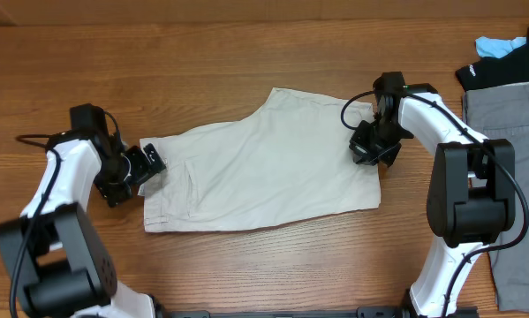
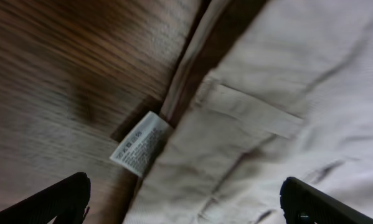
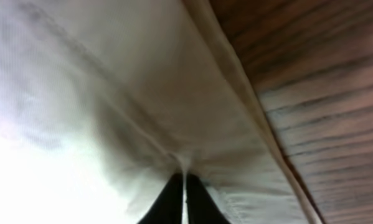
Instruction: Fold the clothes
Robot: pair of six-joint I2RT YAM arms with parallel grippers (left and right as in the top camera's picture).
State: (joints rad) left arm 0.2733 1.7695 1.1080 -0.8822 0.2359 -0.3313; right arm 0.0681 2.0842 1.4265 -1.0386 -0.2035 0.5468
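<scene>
The pale beige shorts [image 1: 255, 168] lie flat across the middle of the wooden table, waistband to the left. My left gripper [image 1: 143, 168] is open at the waistband edge; in the left wrist view its two fingers stand wide apart [image 2: 186, 202] over the cloth, near the small white label [image 2: 140, 144] and a slit pocket [image 2: 254, 112]. My right gripper [image 1: 374, 152] is at the shorts' right edge. In the right wrist view its fingers [image 3: 184, 196] are pressed together on a pinch of the beige cloth [image 3: 142, 93].
A grey garment [image 1: 511, 177] lies at the right edge of the table, with a black item [image 1: 502, 66] and a light blue piece [image 1: 496, 44] behind it. Bare wood [image 1: 202, 53] runs along the back and front.
</scene>
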